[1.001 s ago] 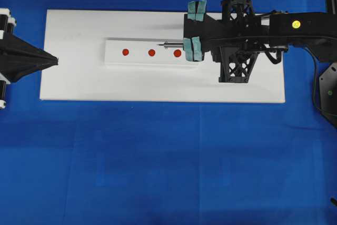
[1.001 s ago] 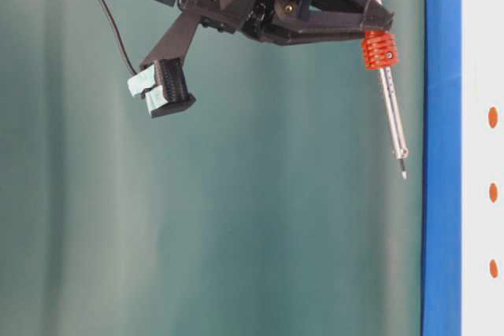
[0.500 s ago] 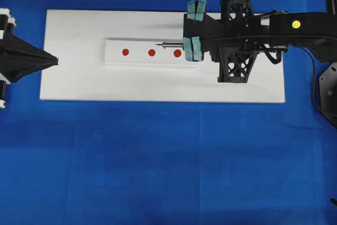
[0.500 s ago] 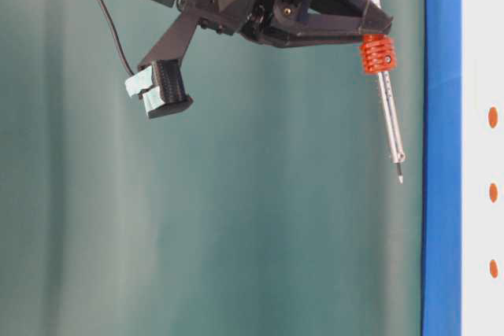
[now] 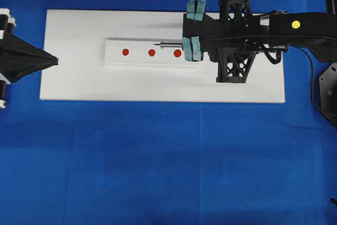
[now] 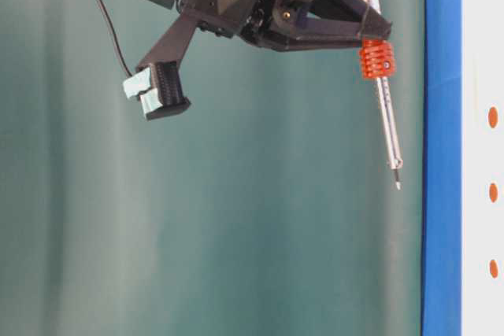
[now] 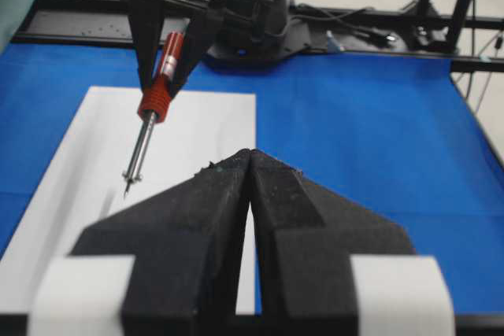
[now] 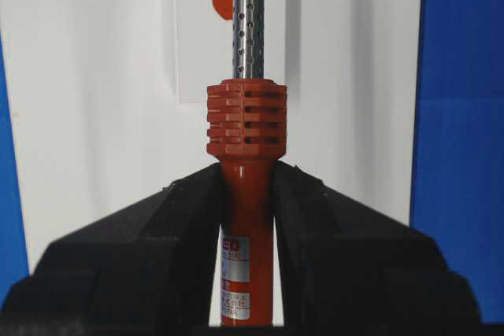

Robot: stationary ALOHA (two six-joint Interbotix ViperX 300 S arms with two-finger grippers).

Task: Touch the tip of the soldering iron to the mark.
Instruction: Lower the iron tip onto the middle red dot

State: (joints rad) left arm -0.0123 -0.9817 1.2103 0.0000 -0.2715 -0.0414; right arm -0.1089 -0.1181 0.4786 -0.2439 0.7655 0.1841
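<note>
Slowly the soldering iron (image 6: 381,92), pinched in the right gripper (image 8: 246,194), has tipped slightly away from the board; its tip apparently hangs clear of the red marks (image 5: 151,52).

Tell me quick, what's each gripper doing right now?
Left gripper: closed, holding nothing.
Right gripper: closed on the soldering iron, tip above the white board.

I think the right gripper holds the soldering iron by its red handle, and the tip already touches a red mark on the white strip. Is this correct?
Not quite. The right gripper does hold the soldering iron by its red handle, but the tip is not on a red mark. The table-level view shows it in the air, apart from the white strip.
</note>
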